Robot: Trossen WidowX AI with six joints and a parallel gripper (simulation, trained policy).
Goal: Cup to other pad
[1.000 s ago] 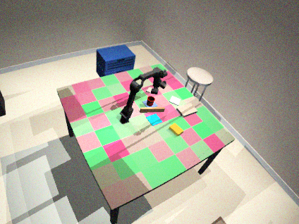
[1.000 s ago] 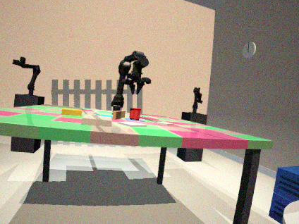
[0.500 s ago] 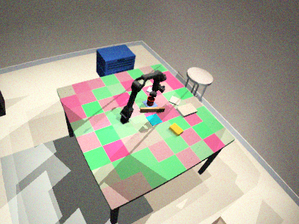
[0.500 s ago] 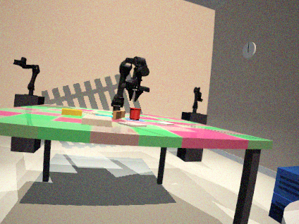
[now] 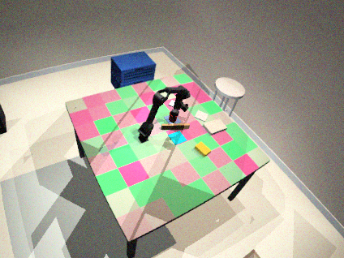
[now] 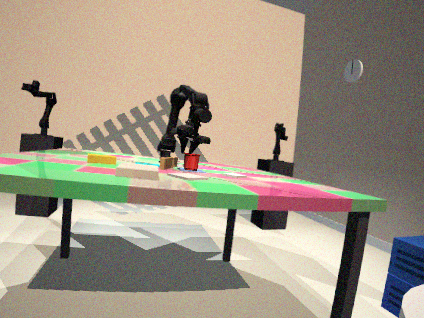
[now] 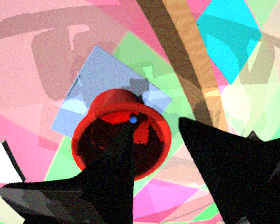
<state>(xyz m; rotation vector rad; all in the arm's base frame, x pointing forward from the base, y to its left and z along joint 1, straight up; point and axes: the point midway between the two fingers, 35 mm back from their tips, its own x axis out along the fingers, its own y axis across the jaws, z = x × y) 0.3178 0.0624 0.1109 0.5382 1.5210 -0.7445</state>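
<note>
Pre-grasp: one red cup (image 5: 174, 116) (image 6: 191, 162) (image 7: 112, 97), upright, well inside the counter's edges (image 5: 81, 133) (image 6: 165, 195) (image 7: 30, 95); jaws part-open, empty, which we must centre and lower before gripping.

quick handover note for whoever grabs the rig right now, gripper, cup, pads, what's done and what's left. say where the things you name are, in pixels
Gripper (image 6: 194, 148) (image 7: 155, 126): fingers part open, nothing held, just above the cup; one fingertip shows over its mouth in the wrist view.
Cup (image 6: 191, 162): red, upright on the blue pad (image 5: 166, 119) (image 7: 82, 80). A blue marble (image 7: 133, 120) shows; I can't count the rest.
Other pad: likely the cyan one (image 5: 177, 137) (image 7: 227, 37), past the wooden bar (image 5: 175, 126) (image 6: 168, 162) (image 7: 192, 55).
Done: no grasp or move yet.
Left: grip, lift over the bar, set down, let go.
</note>
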